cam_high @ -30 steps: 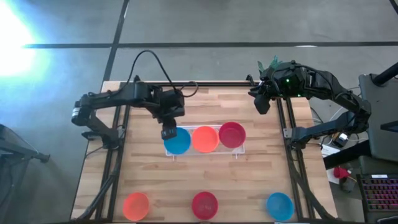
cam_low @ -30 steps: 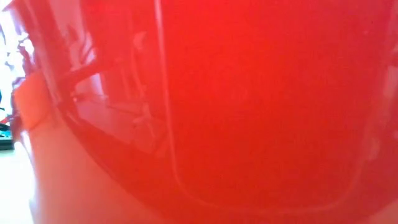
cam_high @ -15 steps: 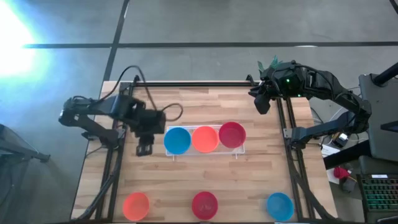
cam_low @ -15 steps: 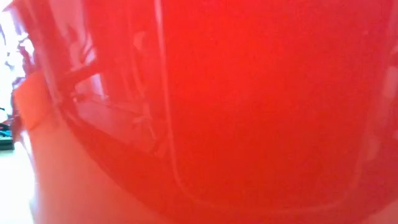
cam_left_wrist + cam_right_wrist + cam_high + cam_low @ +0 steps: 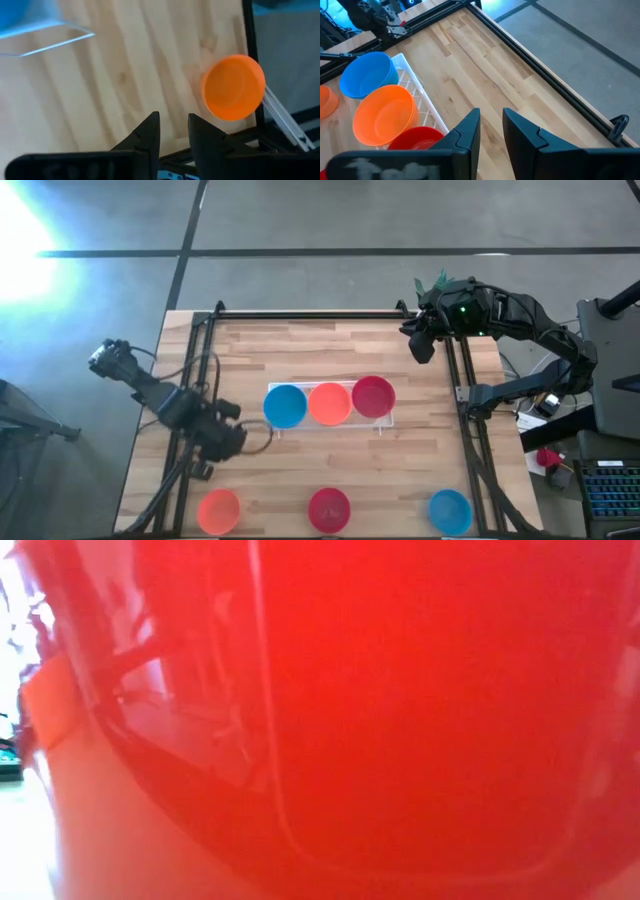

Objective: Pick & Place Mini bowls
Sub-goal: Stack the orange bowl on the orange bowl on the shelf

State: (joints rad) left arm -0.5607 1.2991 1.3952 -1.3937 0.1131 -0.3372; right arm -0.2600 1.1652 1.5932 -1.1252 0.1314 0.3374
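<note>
Pale wood-plank table (image 5: 330, 470); round glossy plastic mini bowls (image 5: 330, 402) on lattice tray (image 5: 422, 97).

The wooden table (image 5: 330, 460) carries a white tray (image 5: 385, 421) and three loose mini bowls (image 5: 219, 509).

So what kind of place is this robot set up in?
Probably a workshop or lab, not a home: a bare grey concrete floor surrounds the light wooden-slat table in its black metal frame, and a dark keyboard with blue-lit keys sits beside the rig.
</note>
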